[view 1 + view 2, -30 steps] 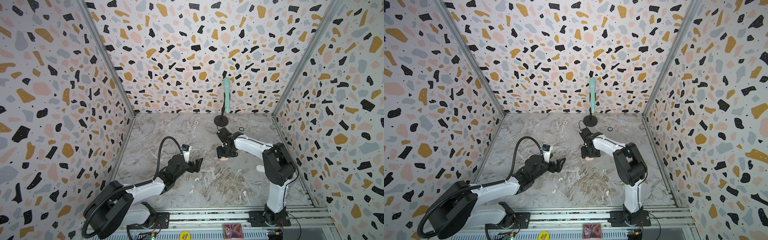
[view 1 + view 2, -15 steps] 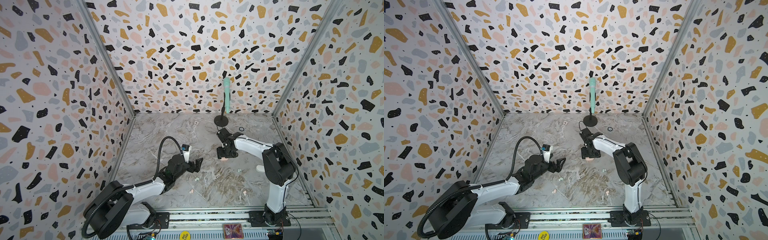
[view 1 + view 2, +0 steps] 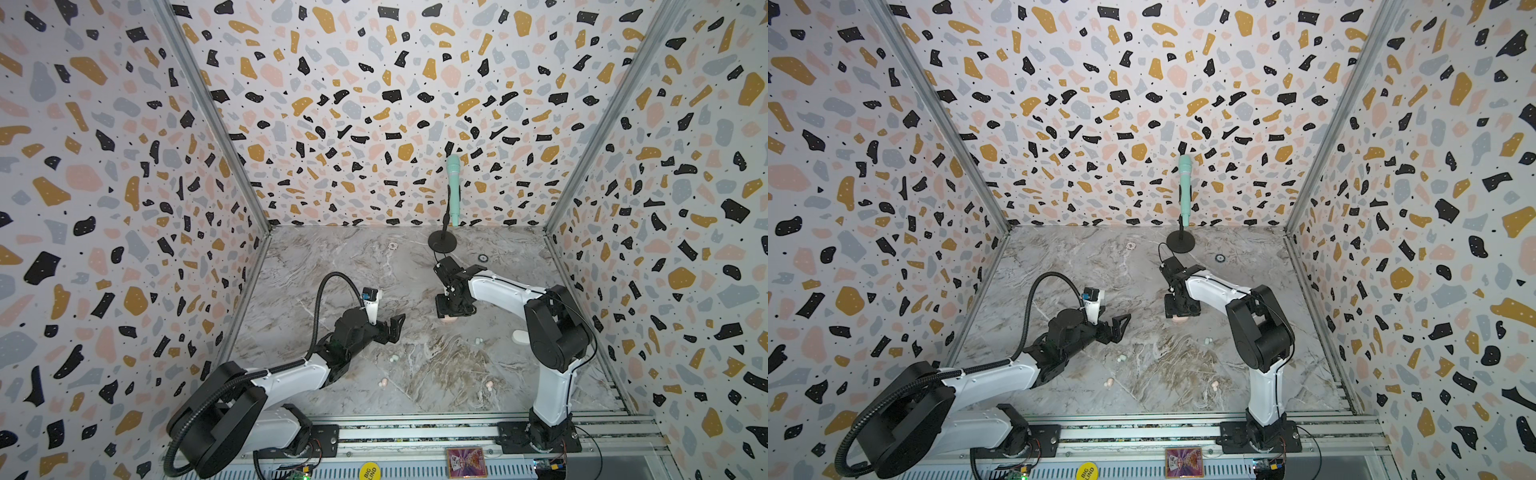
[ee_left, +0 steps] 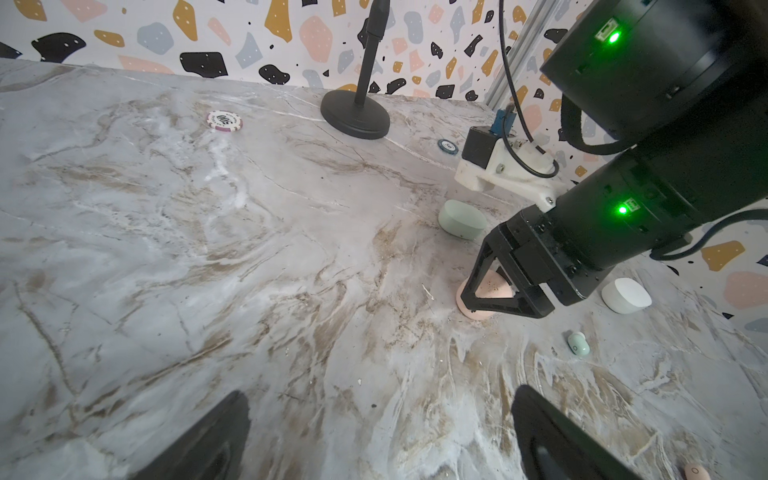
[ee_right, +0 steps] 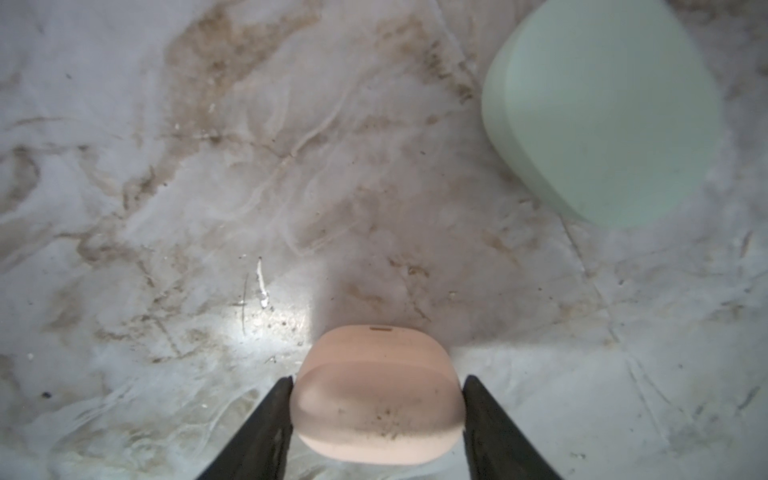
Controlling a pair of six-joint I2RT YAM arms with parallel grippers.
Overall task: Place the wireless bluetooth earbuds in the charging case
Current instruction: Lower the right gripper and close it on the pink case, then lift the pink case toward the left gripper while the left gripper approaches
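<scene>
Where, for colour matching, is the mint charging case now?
In the left wrist view the mint charging case sits on the marble table, between the microphone stand base and the pink case flanked by the right gripper, under the right arm.

Yellow disc w/ "BIG BLIND"; poker chip w/ "500".

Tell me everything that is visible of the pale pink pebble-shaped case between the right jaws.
The pale pink pebble-shaped plastic case is smooth, matte and rounded, with a seam between lid and base and a small slot on one end. The lid is closed. Dark specks lie on its top. It rests flat on the grey marble-patterned table. The jaws of the right gripper stand close against two opposite sides; whether they press it I cannot tell.
</scene>
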